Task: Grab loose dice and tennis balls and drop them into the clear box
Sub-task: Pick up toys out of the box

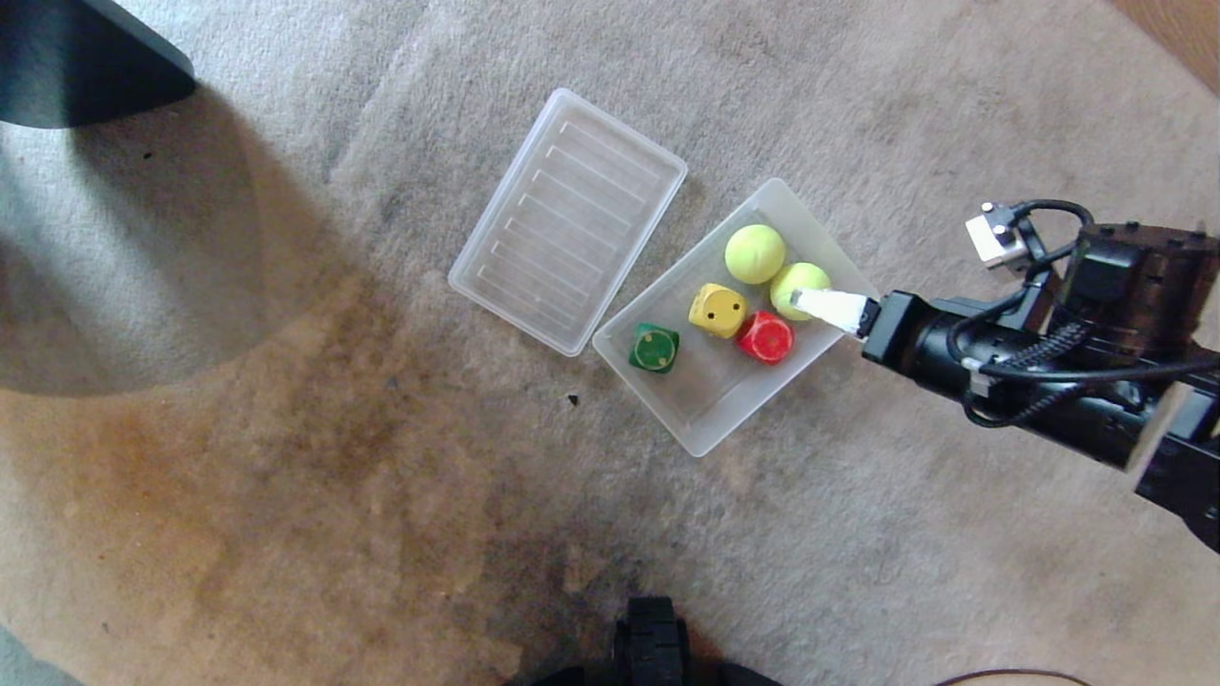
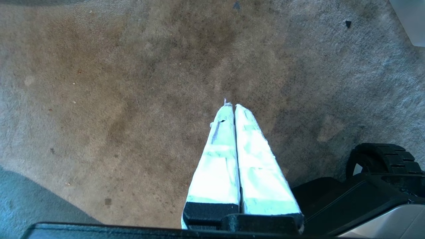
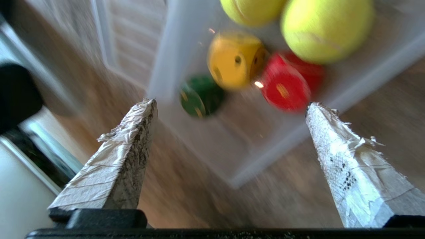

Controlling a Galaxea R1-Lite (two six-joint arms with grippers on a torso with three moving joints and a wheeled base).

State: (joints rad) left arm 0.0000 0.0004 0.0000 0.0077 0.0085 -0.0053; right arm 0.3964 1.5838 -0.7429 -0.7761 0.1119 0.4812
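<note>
Right end effector (image 1: 810,303) agape over clear box (image 1: 710,433) rim.

The clear box (image 1: 710,433) is showing as smooth, cloudy translucent plastic; the ribbed lid (image 1: 568,218) at upper centre is looking like the same plastic; the tennis balls (image 1: 754,253) are looking fuzzy and matt; the dice (image 1: 717,311) are appearing smooth, faintly glossy; the carpet (image 1: 286,457) is lying rough, stained; the right claw (image 3: 229,104) fingers (image 3: 126,156) are wearing wrinkled white tape.

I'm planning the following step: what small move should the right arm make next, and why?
Probably lift the right gripper up and away from the clear box: its jaws are wide open and empty, and the two tennis balls and three dice visible already lie inside.
</note>
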